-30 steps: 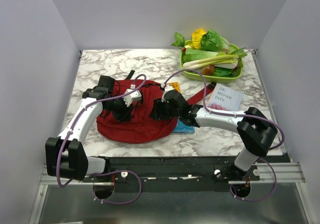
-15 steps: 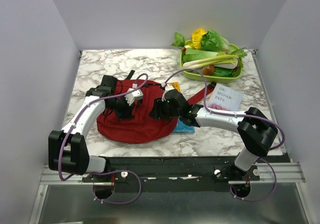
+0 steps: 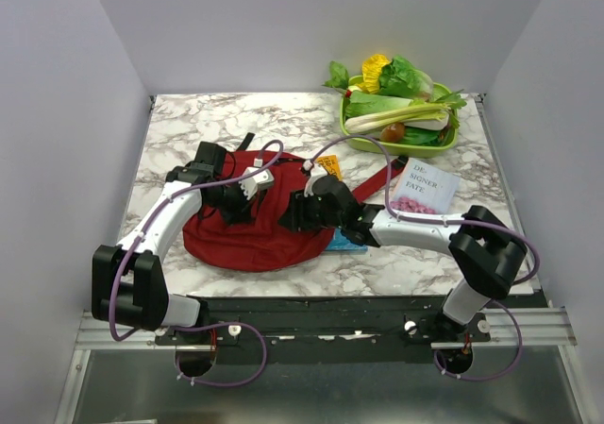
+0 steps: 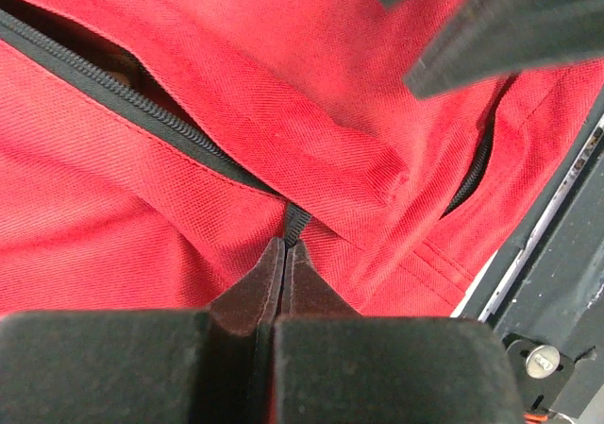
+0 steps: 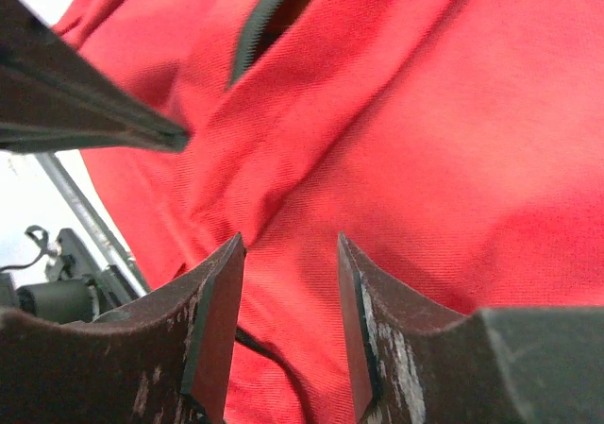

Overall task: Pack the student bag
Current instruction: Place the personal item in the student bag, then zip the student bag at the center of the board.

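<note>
The red bag [image 3: 236,235] lies flat on the table [image 3: 189,122], near the front edge and left of centre, with both arms bent over it. The left gripper [image 4: 285,246] is pinched tight on the small black zip pull [image 4: 295,222], its fingers meeting with no gap, most likely so the zip [image 4: 104,82] can be drawn along its track. The right gripper [image 5: 281,301] sits close by, fingers a narrow way apart over a fold of red cloth and holding nothing. It seems placed to pin or take the cloth so the bag does not slide when the pull is tugged. Only the top view gives the layout: a tray of vegetables [image 3: 377,146] at the far right, a booklet [image 3: 422,186] in front of it, and a blue case [image 3: 347,245] half hidden under the right arm, just beside the bag. In that view the grippers' own dark bodies hide their fingers. The left wrist view alone shows the grip on the pull and a dark slit where the zip stands parted. The right wrist view alone shows the gap between its fingers, though not whether the tips press into the cloth.
</note>
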Robot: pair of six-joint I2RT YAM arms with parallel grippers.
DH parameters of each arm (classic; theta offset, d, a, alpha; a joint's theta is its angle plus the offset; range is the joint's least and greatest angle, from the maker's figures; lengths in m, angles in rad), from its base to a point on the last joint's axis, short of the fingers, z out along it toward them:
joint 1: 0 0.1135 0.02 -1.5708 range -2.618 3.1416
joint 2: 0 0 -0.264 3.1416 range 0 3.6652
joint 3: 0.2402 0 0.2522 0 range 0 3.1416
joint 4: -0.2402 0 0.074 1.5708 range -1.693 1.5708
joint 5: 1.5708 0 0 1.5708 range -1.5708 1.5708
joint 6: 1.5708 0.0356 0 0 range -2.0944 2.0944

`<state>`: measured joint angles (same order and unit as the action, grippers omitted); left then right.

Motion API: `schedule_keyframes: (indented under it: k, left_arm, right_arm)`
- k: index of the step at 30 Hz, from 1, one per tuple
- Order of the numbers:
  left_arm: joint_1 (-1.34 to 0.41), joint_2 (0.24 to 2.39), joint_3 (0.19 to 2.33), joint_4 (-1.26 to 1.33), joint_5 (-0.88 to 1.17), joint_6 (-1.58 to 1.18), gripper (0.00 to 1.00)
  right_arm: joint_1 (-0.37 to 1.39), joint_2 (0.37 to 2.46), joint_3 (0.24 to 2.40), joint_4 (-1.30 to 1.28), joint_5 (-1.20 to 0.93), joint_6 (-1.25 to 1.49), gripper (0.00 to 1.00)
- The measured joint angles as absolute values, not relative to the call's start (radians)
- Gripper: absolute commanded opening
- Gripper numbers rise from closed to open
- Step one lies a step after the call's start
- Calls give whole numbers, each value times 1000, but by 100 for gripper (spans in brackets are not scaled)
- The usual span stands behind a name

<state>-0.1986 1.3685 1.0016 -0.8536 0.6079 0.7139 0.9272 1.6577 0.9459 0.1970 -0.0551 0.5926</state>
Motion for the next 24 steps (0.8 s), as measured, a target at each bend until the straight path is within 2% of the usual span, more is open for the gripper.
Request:
schedule_keyframes:
  k: [12,20,23,24]
  left_arm:
    - [-199,1359,1002,-783,586,646,0]
    - [-199,1352,1002,-771,583,633,0]
    - [-198,1352,1002,-767,582,622,0]
    - [-197,1352,1002,-766,581,619,0]
  right_arm:
    - [1007,1759,1032,252,-129,582,54]
    - [1043,1810,1097,183,-85,549,54]
    - [1047,1813,1109,166,-61,546,43]
    - [1047,1817,1116,157,-55,546,32]
